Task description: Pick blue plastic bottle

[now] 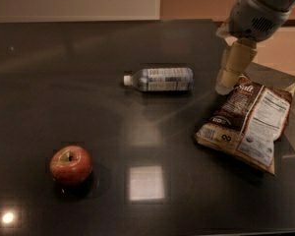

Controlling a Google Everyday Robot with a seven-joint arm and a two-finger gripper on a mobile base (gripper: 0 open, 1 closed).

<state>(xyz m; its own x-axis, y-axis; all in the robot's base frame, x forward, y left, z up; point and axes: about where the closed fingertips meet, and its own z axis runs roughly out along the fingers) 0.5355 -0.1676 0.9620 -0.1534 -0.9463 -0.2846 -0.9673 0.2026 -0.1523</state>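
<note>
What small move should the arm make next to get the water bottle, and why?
Probably slide the hand sideways toward the blue plastic bottle. The hand hangs over the upper corner of the brown snack bag, beside the bottle, which lies on its side, untouched.

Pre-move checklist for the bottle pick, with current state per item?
1. Bottle visible and uncovered: ok. The bottle lies on its side on the table, cap to the left.
2. Gripper over bottle: not ok. The gripper hangs to the right of it, by the bag's top edge.
3. Room around bottle: ok. The apple and the bag both lie apart from it.
4. Path from gripper to bottle: ok. Nothing stands between them.
5. Gripper clear of bag: cannot tell. Its tip overlaps the bag's edge in this view.
6. Bottle gripped: not ok. Gripper and bottle are apart.
</note>
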